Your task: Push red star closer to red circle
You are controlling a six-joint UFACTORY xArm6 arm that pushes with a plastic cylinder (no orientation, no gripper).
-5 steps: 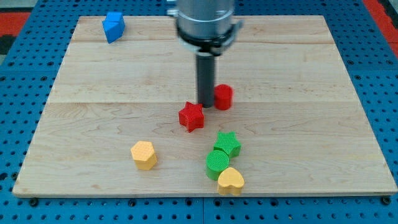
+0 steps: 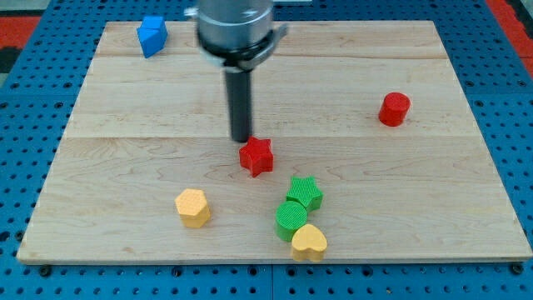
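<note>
The red star (image 2: 256,157) lies near the middle of the wooden board (image 2: 125,100). The red circle (image 2: 394,109) stands far off toward the view's right, a little higher in the view. My tip (image 2: 241,138) is just above and left of the red star, close to its upper left edge; I cannot tell if it touches.
A blue block (image 2: 151,35) sits at the board's top left. A yellow hexagon block (image 2: 192,207) lies at the lower left. A green star (image 2: 305,192), a green circle (image 2: 291,220) and a yellow heart (image 2: 309,242) cluster below the red star.
The red circle has moved from right beside the red star far to the view's right. My tip has shifted left, from the star's upper right to its upper left. The red star stayed put.
</note>
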